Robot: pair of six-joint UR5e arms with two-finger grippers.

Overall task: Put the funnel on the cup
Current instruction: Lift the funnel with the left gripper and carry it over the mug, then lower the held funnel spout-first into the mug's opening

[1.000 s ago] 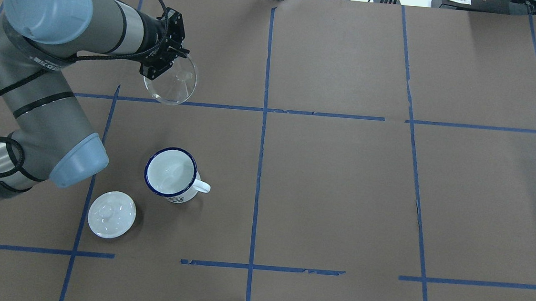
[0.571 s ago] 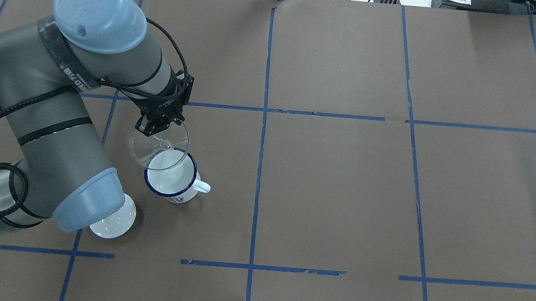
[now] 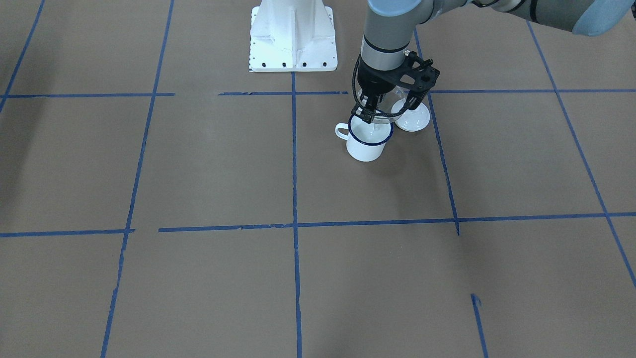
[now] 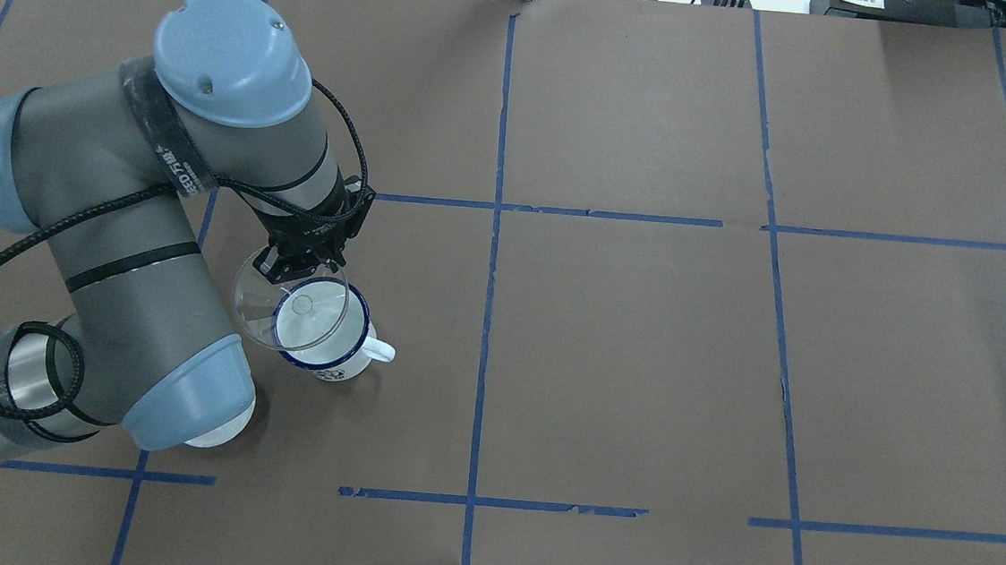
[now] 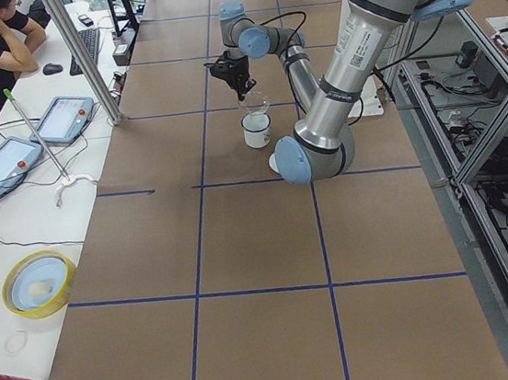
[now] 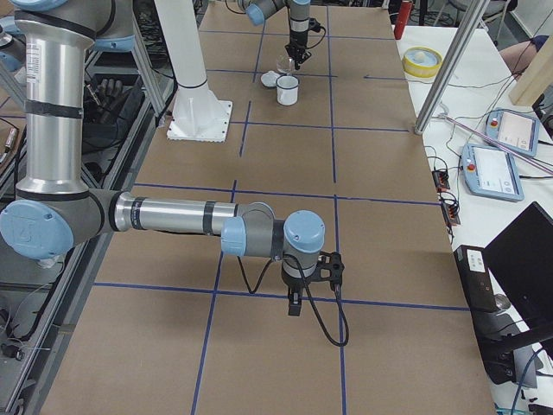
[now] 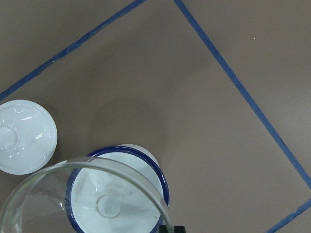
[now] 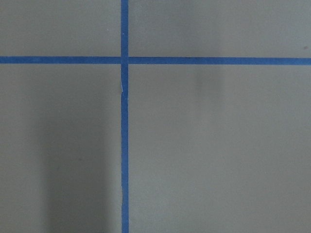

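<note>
Overhead exterior showed the left gripper clamping the clear funnel over the enamel mug, seemingly offset toward the bench's left edge; released so, it could topple.

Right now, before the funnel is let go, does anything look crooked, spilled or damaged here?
Nothing is spilled or broken. Only the funnel, held in the left gripper, looks askew: its spout is over the mouth of the cup, but its cone appears off-centre, overhanging the rim toward the white lid lying beside it.
</note>
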